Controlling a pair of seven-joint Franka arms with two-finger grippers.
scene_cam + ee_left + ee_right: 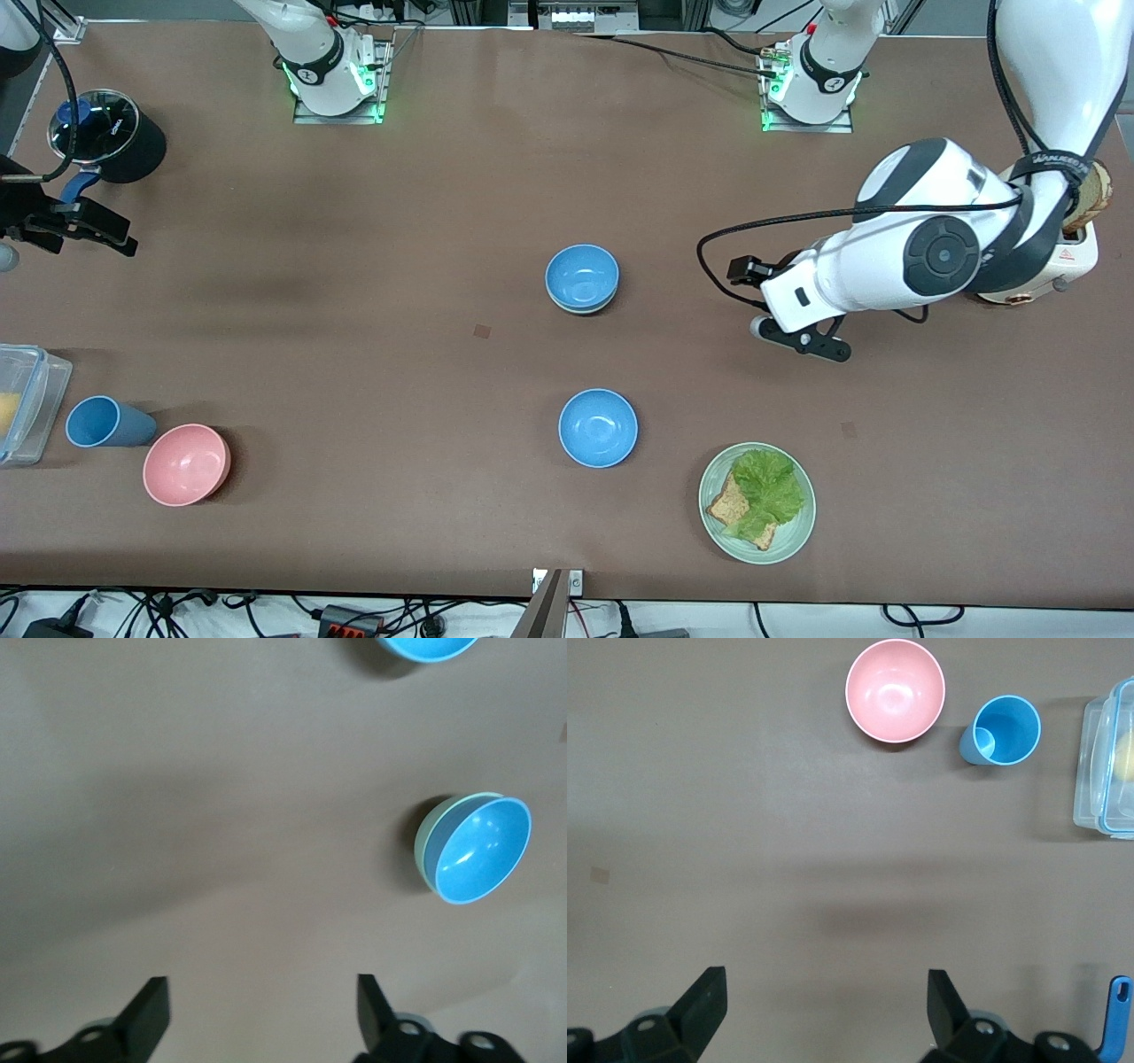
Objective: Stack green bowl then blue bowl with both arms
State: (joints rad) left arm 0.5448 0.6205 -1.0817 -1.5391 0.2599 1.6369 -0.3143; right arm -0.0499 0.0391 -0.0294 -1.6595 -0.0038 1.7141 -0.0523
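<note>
Now you can see the small pale mint-green bowl (582, 309) at the middle of the brown table (354, 354), with a blue bowl (582, 275) nested in it. Your left gripper (780, 306) hangs over the table beside this stack, fingers wide apart and empty. Your right gripper (824, 1010) waits at the right arm's end, also spread open and holding nothing.

The small pale mint-green bowl (582, 307) is sitting upright near the middle of the table with a blue bowl (581, 275) nesting inside it, only its rim peeking out, while a second blue bowl (598, 427) is sitting upright alone, nearer the front camera.
</note>
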